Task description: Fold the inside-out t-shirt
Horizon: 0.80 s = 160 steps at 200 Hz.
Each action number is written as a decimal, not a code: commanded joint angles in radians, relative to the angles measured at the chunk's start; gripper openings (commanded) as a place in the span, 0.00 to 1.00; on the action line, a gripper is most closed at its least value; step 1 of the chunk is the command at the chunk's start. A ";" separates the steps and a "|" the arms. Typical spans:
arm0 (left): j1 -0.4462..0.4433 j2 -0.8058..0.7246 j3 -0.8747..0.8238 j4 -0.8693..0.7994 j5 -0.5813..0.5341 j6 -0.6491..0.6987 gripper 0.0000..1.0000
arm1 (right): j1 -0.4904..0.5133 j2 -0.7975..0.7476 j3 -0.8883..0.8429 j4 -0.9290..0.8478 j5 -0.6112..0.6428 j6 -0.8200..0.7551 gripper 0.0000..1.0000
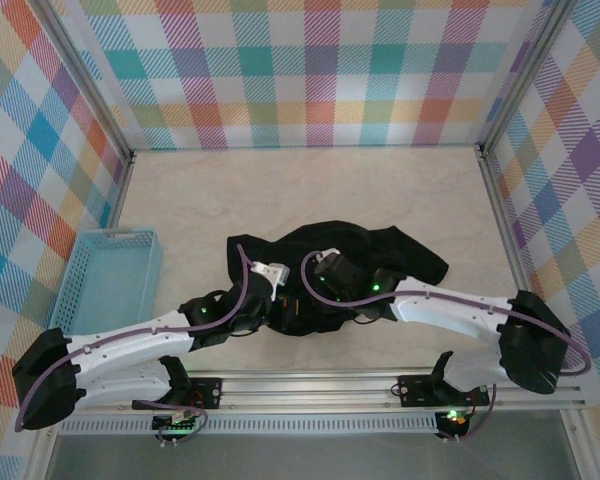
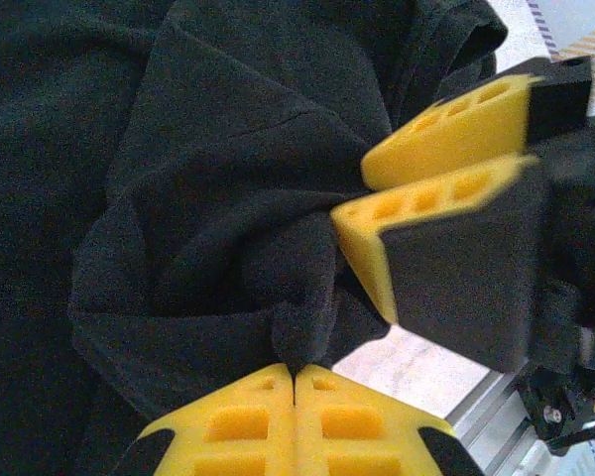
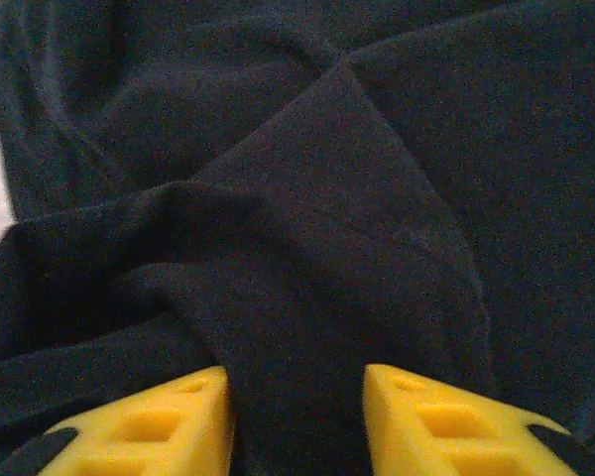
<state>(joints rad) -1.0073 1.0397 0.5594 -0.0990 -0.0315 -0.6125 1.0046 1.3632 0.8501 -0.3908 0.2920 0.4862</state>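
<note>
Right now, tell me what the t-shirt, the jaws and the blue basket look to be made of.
The t-shirt looks like soft black knit, probably cotton, with a matte finish; it bunches into limp, rounded folds. The jaws look like yellow moulded plastic or firm rubber, matte, with open cut-out cells. The blue basket looks like light blue rigid plastic, judging by its perforated lattice walls.

Light blue plastic basket (image 1: pixel 108 285) sits at the left edge of the beige surface (image 1: pixel 310 190), slightly skewed. Rainbow plaid walls (image 1: pixel 300 70) box it all in on three sides, aluminium rail (image 1: pixel 310 385) along the near edge.
</note>
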 commanded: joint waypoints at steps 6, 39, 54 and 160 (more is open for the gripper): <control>-0.010 -0.058 -0.030 -0.034 -0.050 0.015 0.00 | -0.010 -0.004 0.037 -0.071 0.104 0.025 0.09; -0.008 -0.143 -0.087 -0.095 -0.151 -0.008 0.00 | -0.056 -0.175 -0.022 -0.075 0.127 0.068 0.00; -0.007 -0.159 -0.108 -0.114 -0.169 -0.014 0.00 | -0.090 -0.289 -0.082 -0.005 0.036 0.063 0.00; -0.062 -0.026 0.074 -0.228 -0.142 0.108 0.71 | -0.101 -0.470 -0.406 0.262 -0.241 0.129 0.00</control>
<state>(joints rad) -1.0584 1.0058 0.5461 -0.3031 -0.1509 -0.5404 0.9035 0.9203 0.4725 -0.1867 0.0906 0.5949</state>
